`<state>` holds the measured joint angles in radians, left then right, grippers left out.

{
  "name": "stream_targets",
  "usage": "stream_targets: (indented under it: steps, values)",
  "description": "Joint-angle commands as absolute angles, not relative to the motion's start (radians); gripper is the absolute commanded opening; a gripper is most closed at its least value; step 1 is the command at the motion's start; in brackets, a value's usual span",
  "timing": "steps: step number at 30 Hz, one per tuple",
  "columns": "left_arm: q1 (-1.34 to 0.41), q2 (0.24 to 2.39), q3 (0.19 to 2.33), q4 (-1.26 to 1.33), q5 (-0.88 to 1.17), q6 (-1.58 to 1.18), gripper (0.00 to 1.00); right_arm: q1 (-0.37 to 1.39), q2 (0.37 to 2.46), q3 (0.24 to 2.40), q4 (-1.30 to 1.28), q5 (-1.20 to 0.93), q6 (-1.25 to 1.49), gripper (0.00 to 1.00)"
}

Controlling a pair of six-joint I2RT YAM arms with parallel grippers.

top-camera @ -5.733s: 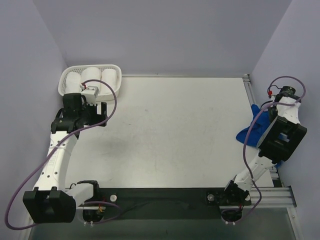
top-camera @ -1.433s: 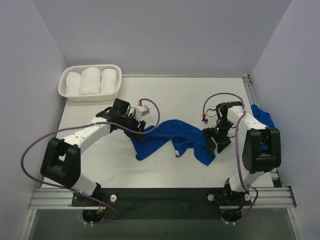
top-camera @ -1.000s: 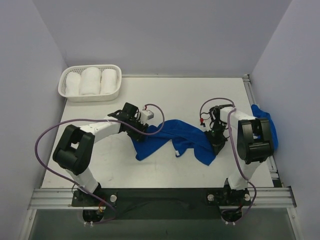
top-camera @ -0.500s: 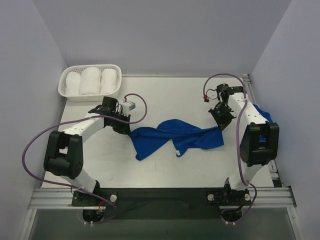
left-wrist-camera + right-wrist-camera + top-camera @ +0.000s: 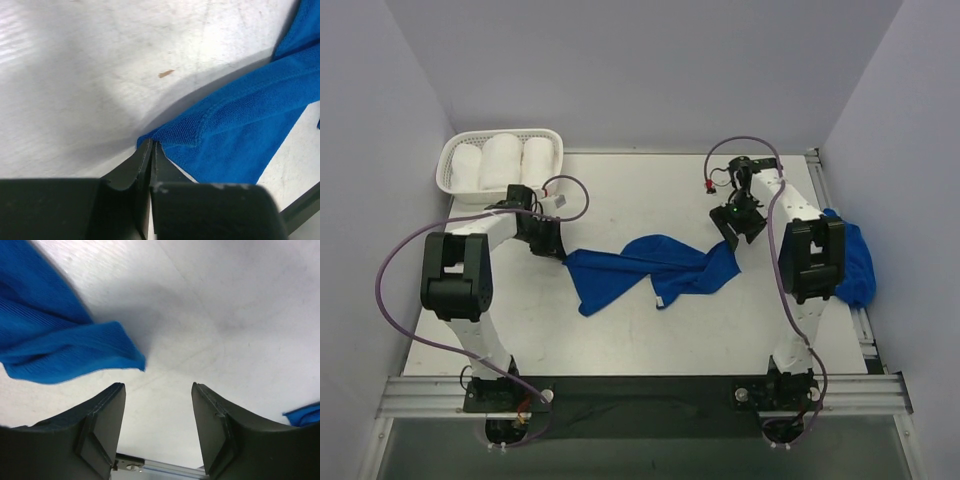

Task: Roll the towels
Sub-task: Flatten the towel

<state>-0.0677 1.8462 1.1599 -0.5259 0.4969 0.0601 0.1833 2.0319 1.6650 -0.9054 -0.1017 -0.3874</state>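
Observation:
One blue towel [image 5: 650, 265] lies crumpled and stretched out across the middle of the table. My left gripper [image 5: 557, 251] is at its left corner, and in the left wrist view the jaws [image 5: 151, 146] are shut with that corner of the towel [image 5: 240, 130] pinched at their tips. My right gripper [image 5: 731, 233] hovers just beyond the towel's right end, open and holding nothing. In the right wrist view the fingers [image 5: 157, 390] stand apart over bare table, with the loose towel end [image 5: 60, 350] to their upper left. A second blue towel [image 5: 852, 262] is heaped at the table's right edge.
A white basket [image 5: 450, 160] with three white towel rolls stands at the far left corner. Bare table [image 5: 650, 195] stretches behind the towel. A metal rail [image 5: 865, 340] runs along the right edge, and the arm bases stand at the near edge.
The towel has been dragged left, with the left gripper now shut on its corner. The right gripper has opened, let go of the right end and moved left.

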Motion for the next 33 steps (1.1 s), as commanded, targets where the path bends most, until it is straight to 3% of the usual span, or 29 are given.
stream_targets:
  steps: [1, 9, 13, 14, 17, 26, 27, 33]
  values:
    - [-0.029, 1.856, 1.207, -0.545, 0.509, 0.063, 0.12, 0.08, 1.928, 1.623, -0.977, -0.184, -0.357, 0.56]
    - [-0.023, 1.827, 1.19, -0.548, 0.555, 0.113, 0.44, -0.081, 1.833, 1.46, -0.983, -0.46, -0.33, 0.57]
    - [-0.025, 1.813, 1.201, -0.564, 0.568, 0.13, 0.57, -0.081, 1.87, 1.414, -0.922, -0.535, -0.285, 0.48]
    - [-0.023, 1.81, 1.21, -0.569, 0.572, 0.138, 0.69, -0.081, 1.879, 1.404, -0.902, -0.534, -0.275, 0.46]
    - [-0.022, 1.784, 1.216, -0.592, 0.595, 0.156, 0.79, -0.083, 1.931, 1.402, -0.851, -0.514, -0.226, 0.42]
    - [-0.023, 1.718, 1.215, -0.591, 0.637, 0.155, 0.81, -0.055, 2.016, 1.373, -0.759, -0.479, -0.134, 0.4]
    - [-0.021, 1.717, 1.223, -0.592, 0.643, 0.163, 0.91, -0.049, 2.035, 1.371, -0.753, -0.479, -0.121, 0.39]
    - [-0.034, 1.69, 1.223, -0.606, 0.602, 0.216, 0.97, -0.006, 2.048, 1.355, -0.726, -0.448, -0.101, 0.32]
